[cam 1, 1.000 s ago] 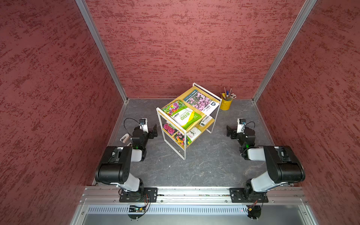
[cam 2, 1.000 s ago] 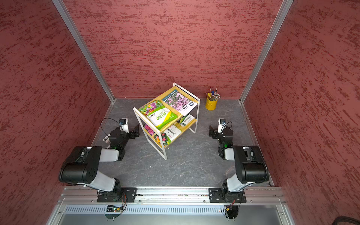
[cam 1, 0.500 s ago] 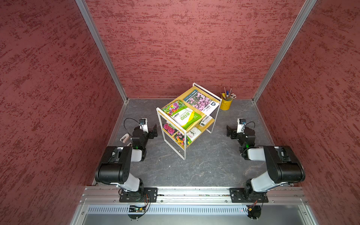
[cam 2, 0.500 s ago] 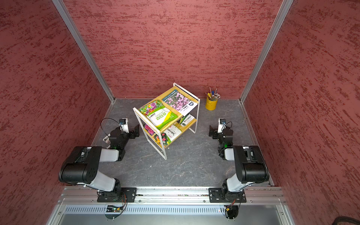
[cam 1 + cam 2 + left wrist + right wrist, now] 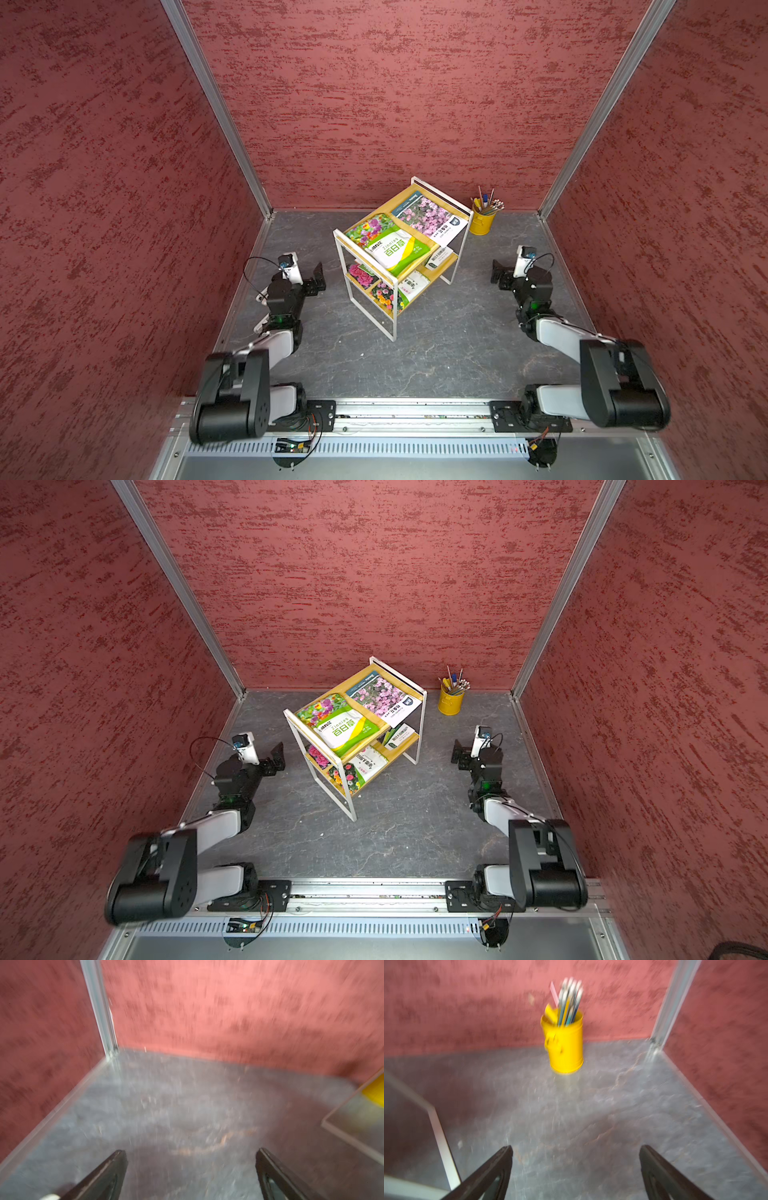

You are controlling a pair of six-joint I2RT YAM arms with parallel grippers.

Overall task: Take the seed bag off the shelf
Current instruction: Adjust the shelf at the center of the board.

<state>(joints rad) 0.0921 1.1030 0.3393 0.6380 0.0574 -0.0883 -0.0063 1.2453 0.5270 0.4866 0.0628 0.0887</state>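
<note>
The shelf (image 5: 394, 311) (image 5: 345, 787) stands mid-floor, a two-tier rack with yellowish boards and a white frame. On its top board lie a green-and-white seed bag (image 5: 395, 249) (image 5: 343, 729) and a purple-flower seed bag (image 5: 428, 216) (image 5: 380, 694). More flower bags (image 5: 384, 293) lie on the lower board. My left gripper (image 5: 318, 276) (image 5: 278, 754) (image 5: 191, 1159) hovers low to the shelf's left, open and empty. To the shelf's right, my right gripper (image 5: 498, 274) (image 5: 459, 756) (image 5: 575, 1157) is also open and empty. Both are apart from the shelf.
A yellow pencil cup (image 5: 482, 222) (image 5: 451, 702) (image 5: 565, 1043) stands by the back wall, right of the shelf. Red walls close in three sides. The shelf's white frame (image 5: 440, 1132) shows at the edge of the blurred right wrist view. The floor is grey slate.
</note>
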